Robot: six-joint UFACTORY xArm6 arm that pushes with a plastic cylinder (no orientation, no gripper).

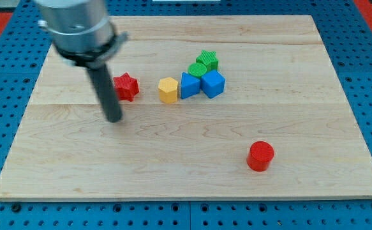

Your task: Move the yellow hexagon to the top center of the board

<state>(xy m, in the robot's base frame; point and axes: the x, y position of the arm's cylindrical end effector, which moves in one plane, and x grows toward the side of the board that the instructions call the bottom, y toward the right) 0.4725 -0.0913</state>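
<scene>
The yellow hexagon [168, 90] sits near the middle of the wooden board [192, 166], close to a blue block [189, 85] on its right. My tip [113, 119] rests on the board to the hexagon's lower left, well apart from it. A red star [126, 87] lies between the rod and the hexagon, just to the right of the rod and above the tip.
A second blue cube [212, 84] touches the first one on its right. A green cylinder [198, 69] and a green star [207, 61] sit just above the blue blocks. A red cylinder [260, 156] stands alone at the lower right.
</scene>
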